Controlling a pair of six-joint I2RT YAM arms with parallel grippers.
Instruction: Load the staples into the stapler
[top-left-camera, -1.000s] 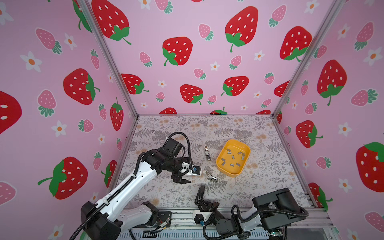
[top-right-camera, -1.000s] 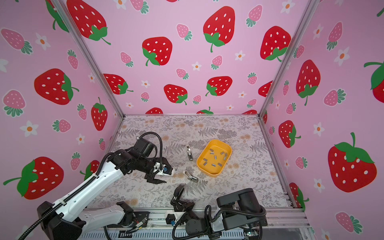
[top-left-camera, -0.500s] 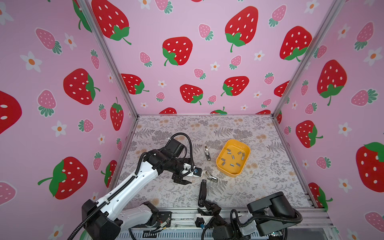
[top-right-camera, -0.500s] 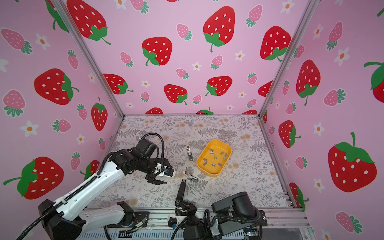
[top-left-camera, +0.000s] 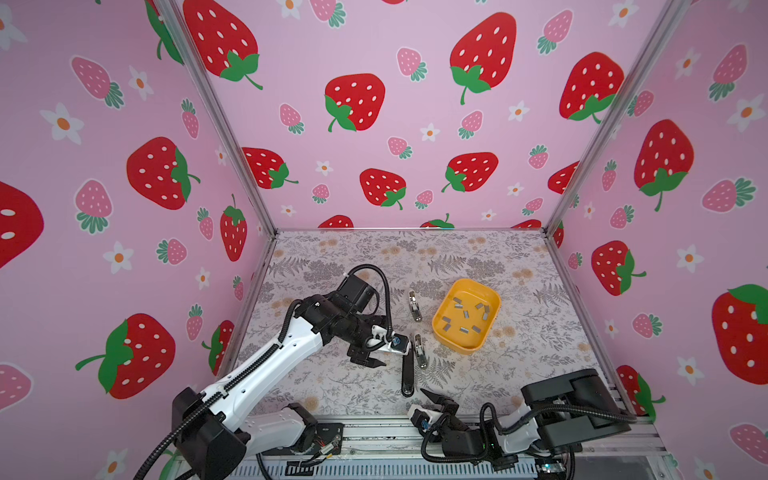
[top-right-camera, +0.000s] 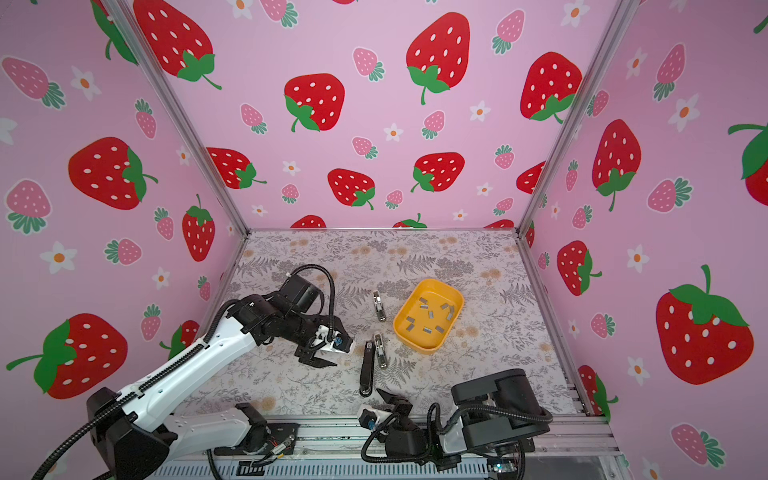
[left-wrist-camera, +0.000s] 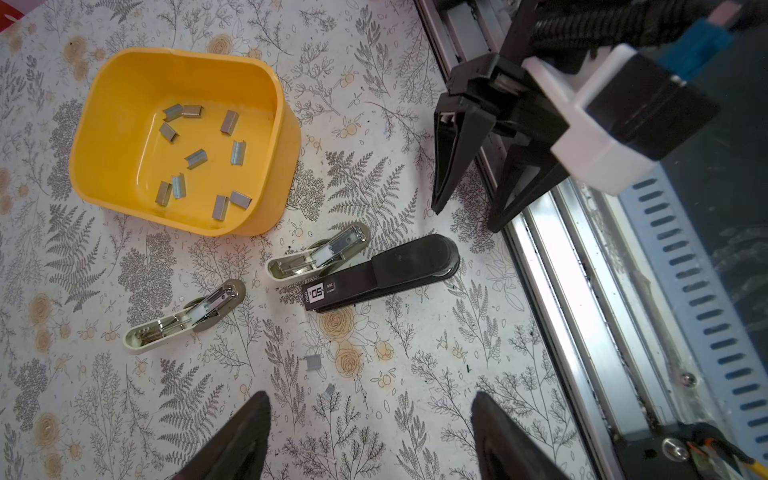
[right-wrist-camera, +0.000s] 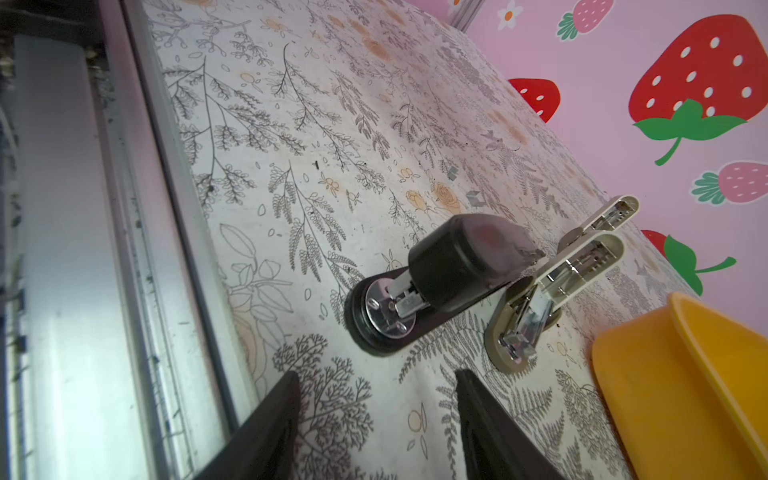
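Stapler position: I see the black stapler (top-left-camera: 408, 371) lying on the floral desk (top-left-camera: 519, 282), toward the near edge and about midway across, free of both arms.
Stapler axis: in both top views its long axis runs near-to-far, leaning slightly. The rounded head with the metal plate points at the near edge; the square, labelled end points away from it.
Staples: about ten short grey strips (left-wrist-camera: 195, 158) lie scattered at all angles inside the yellow tray (left-wrist-camera: 286, 166), which sits beyond and to the right of the stapler, apart from it.
Loose staples: two small bits (left-wrist-camera: 312, 361) lie on the desk off the stapler's labelled end.
Beige staplers: one (left-wrist-camera: 320, 253) lies just beside the black stapler's far half, roughly parallel to it; another (left-wrist-camera: 183, 318) lies farther back, left of the tray.
Left pincer (left-wrist-camera: 370, 419): jaws spread wide with nothing between them, hanging over the desk just left of the stapler's far end.
Right pincer (left-wrist-camera: 465, 218): jaws parted, empty, at the near edge with its tips just short of the rounded head.
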